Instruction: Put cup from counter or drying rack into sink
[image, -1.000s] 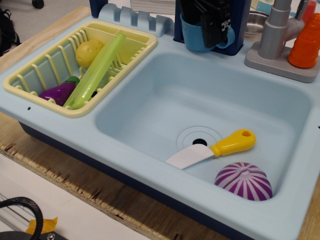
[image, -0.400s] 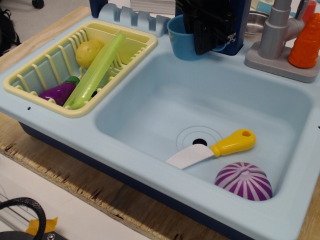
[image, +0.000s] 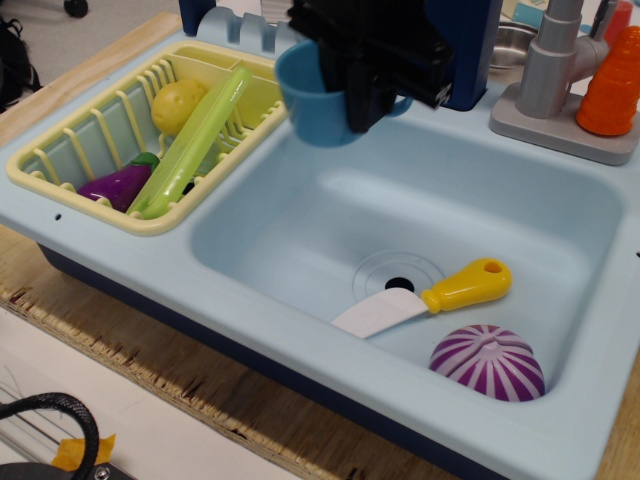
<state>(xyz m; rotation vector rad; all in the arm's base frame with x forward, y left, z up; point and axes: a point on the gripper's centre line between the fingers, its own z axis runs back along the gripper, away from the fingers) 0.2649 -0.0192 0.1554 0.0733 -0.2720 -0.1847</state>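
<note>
You are looking at one blue cup, and it is hanging upright in the air above the back left corner of the sink, just beside the drying rack's right end; the black gripper is clamping it by the rim on the handle side, with one finger showing outside the cup wall. Inside the basin you are seeing two things: one toy knife with a yellow handle, its white blade lying right beside the single round drain, and one purple-and-white striped half onion sitting in the front right corner, near the knife handle but apart from it. The one pale yellow rack is holding three items: one long green stalk lying diagonally, one yellow round piece at its back, and one purple eggplant at its front. On the counter at the right you are seeing one grey faucet on its base, with one orange ridged bottle standing beside it. The toy kitchen is sitting on a rough-edged wooden board, with pale flooring showing at the upper left.
</note>
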